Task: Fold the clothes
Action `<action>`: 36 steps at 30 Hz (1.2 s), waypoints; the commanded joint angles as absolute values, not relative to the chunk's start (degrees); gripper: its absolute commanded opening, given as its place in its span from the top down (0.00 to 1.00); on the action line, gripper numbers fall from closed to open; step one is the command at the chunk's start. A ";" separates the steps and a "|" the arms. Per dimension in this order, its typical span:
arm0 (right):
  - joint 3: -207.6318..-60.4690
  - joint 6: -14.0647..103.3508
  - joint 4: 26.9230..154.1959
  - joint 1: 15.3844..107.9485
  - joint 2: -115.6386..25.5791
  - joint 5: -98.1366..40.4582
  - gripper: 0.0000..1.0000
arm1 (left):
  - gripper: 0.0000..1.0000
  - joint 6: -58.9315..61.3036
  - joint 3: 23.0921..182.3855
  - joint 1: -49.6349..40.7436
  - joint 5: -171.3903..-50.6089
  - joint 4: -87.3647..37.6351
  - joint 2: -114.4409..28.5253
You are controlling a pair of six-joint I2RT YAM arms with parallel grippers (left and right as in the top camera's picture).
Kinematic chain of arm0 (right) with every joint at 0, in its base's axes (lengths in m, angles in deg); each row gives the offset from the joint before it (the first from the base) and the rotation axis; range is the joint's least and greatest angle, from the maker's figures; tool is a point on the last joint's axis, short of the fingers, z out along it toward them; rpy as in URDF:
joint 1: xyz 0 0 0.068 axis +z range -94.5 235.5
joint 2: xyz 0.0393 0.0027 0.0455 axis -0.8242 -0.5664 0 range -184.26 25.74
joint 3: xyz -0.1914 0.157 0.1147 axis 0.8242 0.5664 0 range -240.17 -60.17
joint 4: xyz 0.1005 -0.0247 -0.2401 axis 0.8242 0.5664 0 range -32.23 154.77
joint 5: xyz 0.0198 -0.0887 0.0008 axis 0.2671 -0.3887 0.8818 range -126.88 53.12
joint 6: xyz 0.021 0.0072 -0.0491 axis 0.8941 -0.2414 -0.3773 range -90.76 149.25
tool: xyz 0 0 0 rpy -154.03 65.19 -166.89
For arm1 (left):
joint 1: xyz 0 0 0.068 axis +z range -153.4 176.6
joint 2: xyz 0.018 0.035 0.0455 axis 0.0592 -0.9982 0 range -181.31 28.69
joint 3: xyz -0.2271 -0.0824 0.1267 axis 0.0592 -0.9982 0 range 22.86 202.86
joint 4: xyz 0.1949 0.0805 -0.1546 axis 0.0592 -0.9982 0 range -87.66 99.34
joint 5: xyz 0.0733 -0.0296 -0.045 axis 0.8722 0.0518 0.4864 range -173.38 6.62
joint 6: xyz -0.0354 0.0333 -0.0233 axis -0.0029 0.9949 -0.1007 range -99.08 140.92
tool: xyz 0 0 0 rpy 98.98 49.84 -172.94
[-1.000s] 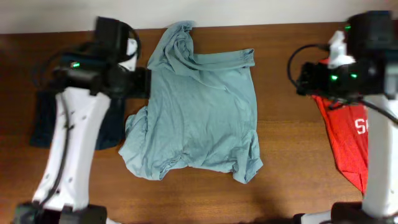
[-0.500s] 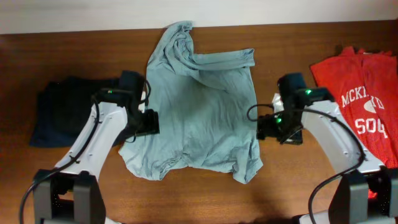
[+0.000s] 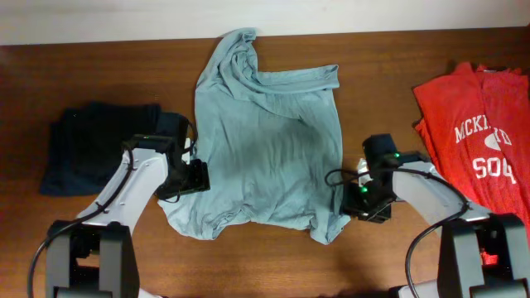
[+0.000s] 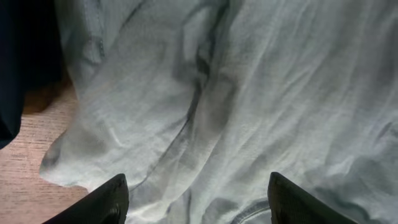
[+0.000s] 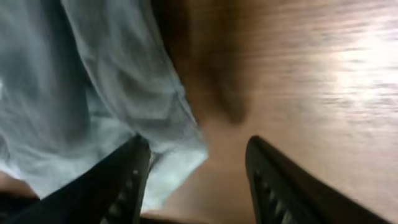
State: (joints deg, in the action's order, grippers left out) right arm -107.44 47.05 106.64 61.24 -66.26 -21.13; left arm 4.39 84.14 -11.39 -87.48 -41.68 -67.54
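Teal shirt (image 3: 269,149) between left fingers (image 4: 102,202), its edge between right fingers (image 5: 121,180)

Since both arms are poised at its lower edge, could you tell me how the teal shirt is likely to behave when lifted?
The teal shirt probably hangs limp: it lies in soft wrinkles and bunched folds. It looks thin, so likely light. Held at two corners, its middle would likely sag.

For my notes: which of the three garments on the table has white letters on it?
The red shirt at the right; the light blue shirt in the middle and the dark garment at the left show no print.
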 commanded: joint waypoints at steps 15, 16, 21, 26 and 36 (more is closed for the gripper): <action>-118.04 55.16 120.34 60.21 -63.58 -48.65 0.96 | 0.29 3.80 83.85 -11.10 -88.09 -40.39 -66.62; -119.64 55.66 121.48 60.23 -63.25 -49.44 0.96 | 0.29 3.80 83.85 -11.10 -88.09 -40.37 -66.62; -124.31 58.89 125.41 60.26 -62.79 -53.79 0.96 | 0.29 3.82 83.85 -11.10 -88.09 -40.48 -66.62; -124.36 65.06 129.08 60.26 -62.79 -61.44 0.96 | 0.28 3.82 83.85 -11.10 -87.81 -41.51 -66.62; -124.36 68.79 131.86 60.02 -62.79 -67.23 0.96 | 0.28 3.80 83.85 -11.10 -83.85 -41.62 -67.08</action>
State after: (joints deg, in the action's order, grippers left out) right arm -123.94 66.78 131.14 60.52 -63.25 -62.44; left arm 4.39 84.12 -11.39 -86.43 -41.60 -67.54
